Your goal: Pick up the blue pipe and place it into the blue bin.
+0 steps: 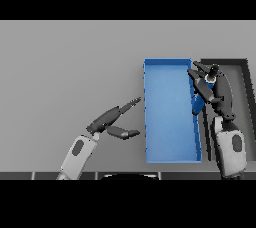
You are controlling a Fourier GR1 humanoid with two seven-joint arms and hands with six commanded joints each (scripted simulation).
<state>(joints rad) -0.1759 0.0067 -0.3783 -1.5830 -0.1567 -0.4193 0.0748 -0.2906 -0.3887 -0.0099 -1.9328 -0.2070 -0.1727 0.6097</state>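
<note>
Blue pipe (199,103) sits curled inside my right hand (209,86), hanging tilted at the right wall of the blue bin (170,117), because I carry it in from the dark tray (247,79) beside it. My left hand (116,119) rests spread and idle on the table (65,72).

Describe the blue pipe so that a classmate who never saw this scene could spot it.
Find the big blue bin on the grey table. At its right wall, the right hand grips the blue pipe, a small darker-blue piece, the only loose object there.
</note>
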